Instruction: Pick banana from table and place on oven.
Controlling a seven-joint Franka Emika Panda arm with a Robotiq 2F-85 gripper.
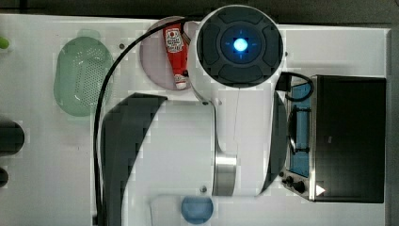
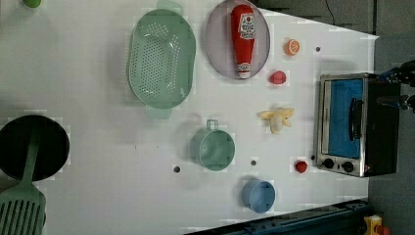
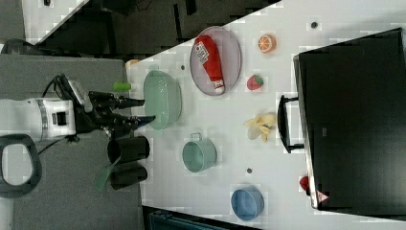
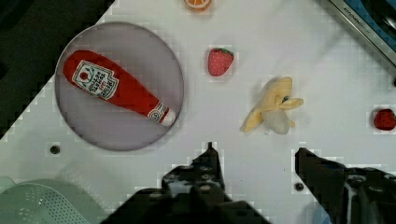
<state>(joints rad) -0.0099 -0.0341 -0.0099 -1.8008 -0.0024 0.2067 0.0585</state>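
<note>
The pale-yellow banana (image 2: 276, 119) lies on the white table (image 2: 98, 73) with its peel strips splayed, just off the oven's glass door, and I see the banana (image 3: 260, 127) again beside the dark door handle. The oven (image 2: 355, 125) stands at the left view's right edge, its black top (image 1: 350, 139) bare. My gripper (image 3: 148, 109) hangs open and empty, well above the table and far from the banana. In the wrist view the banana (image 4: 273, 106) sits a little beyond my open gripper (image 4: 257, 156), nearer one dark finger (image 4: 310, 165).
A ketchup bottle (image 2: 243, 39) lies on a grey plate (image 2: 215, 54). A green colander (image 2: 160, 61), a green cup (image 2: 214, 148), a blue cup (image 2: 258, 196), an orange slice (image 2: 292, 47) and red strawberry pieces (image 2: 277, 77) surround the banana. A black utensil holder sits far off.
</note>
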